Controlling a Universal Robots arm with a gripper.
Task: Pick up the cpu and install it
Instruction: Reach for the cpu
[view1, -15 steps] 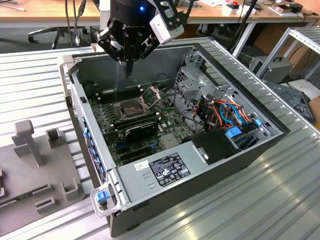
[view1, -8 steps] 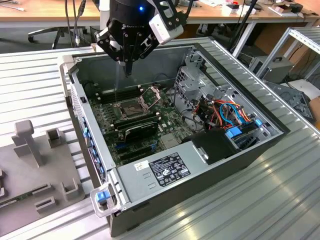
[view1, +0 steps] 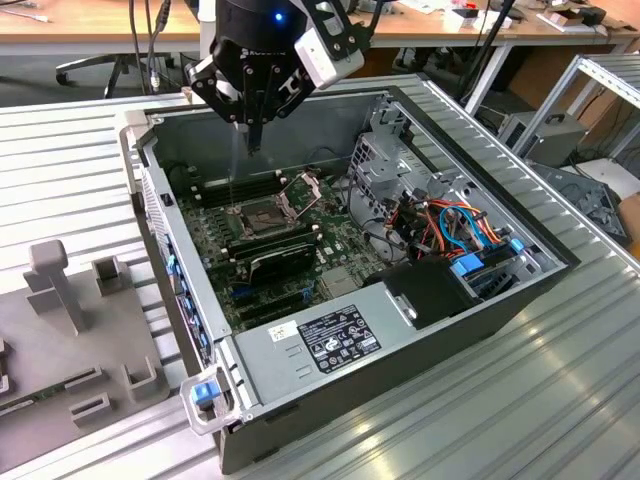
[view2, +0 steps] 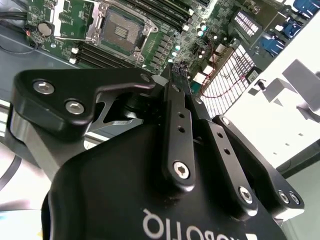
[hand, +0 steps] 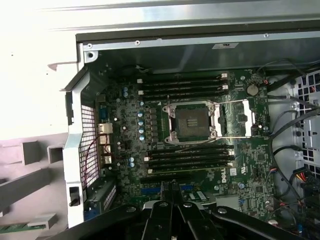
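Nearest, well short of the socket (view1: 258, 213): bare ribbed table (view1: 560, 400) running past the open computer case (view1: 340, 415). Outside the case wall, well apart from the socket toward the exterior view's left: a grey slotted fixture (view1: 90, 330).

Next, the green motherboard (view1: 215, 255), flat around the socket and walled in by the case. Memory slots (hand: 190, 157) just beside the socket on two sides. Off toward the exterior view's right of it, a tangle of cables (view1: 450, 225) and a metal cage (view1: 385, 160). Straight up from the socket, open room.

Socket bed dark in both wrist views, with the hinged metal frame (hand: 237, 119) swung open beside it.

Higher than the socket, set against the case's back wall (hand: 175, 55) in the exterior view: the tool (view1: 252, 145), well above the board, pointed straight down, wrist upright. Fingers (hand: 162, 212) drawn narrow, tips almost together; nothing is pinched there. Cannot tell where the cpu lies.
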